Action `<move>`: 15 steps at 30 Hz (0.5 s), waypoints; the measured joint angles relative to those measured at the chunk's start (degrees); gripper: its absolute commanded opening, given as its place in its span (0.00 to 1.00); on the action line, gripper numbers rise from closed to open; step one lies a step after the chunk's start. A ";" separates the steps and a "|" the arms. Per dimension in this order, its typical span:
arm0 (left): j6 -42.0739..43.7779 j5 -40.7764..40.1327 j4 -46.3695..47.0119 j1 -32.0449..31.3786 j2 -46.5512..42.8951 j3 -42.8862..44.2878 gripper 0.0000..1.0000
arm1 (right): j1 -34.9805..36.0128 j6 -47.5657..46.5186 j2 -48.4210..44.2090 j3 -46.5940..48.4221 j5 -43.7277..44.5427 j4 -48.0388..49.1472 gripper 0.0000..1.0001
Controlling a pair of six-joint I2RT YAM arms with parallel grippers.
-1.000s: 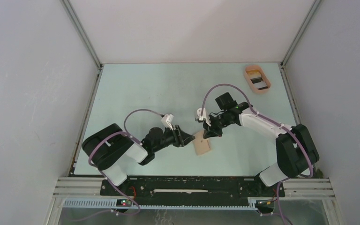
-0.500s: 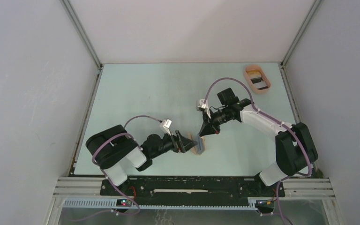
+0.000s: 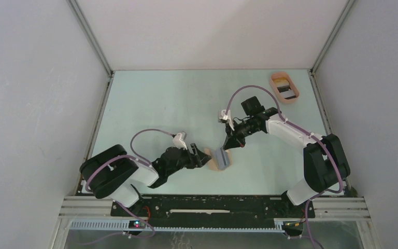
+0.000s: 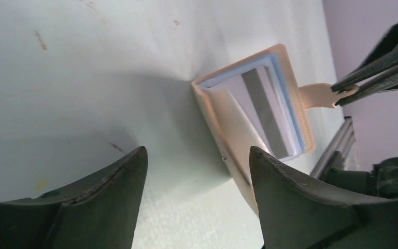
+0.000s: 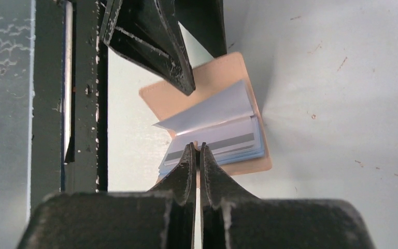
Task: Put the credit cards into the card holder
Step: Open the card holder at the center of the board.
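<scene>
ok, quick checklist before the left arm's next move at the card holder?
1. Right gripper shut on snap tab of card holder: ok.
2. Card holder lying open, inside exposed: ok.
3. Left gripper open, gripping nothing: ok.
4. Striped card fully seated in a slot: cannot tell.
5. Left gripper's finger clear of the holder's cover: cannot tell, they overlap in the left wrist view.
6. Peach tray emptied of cards: not ok, some lie in it.

Looks like I'm in a lab test booth: blank white walls (image 3: 31, 104), aluminium framing (image 3: 89, 39), pale-green surface (image 3: 176, 98).
</scene>
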 measured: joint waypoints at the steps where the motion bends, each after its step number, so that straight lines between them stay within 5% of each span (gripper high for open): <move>1: 0.22 -0.61 -2.45 0.00 -1.14 0.37 0.73 | 0.00 -0.55 0.00 0.07 0.83 -0.37 0.00; 6: 2.08 -3.56 -13.42 0.00 -5.31 2.67 0.63 | 0.00 -2.80 0.48 0.39 6.14 -2.69 0.03; 15: 5.05 -4.68 -22.14 0.00 -6.23 6.03 0.50 | -0.07 -3.41 4.52 0.94 19.89 -4.17 0.33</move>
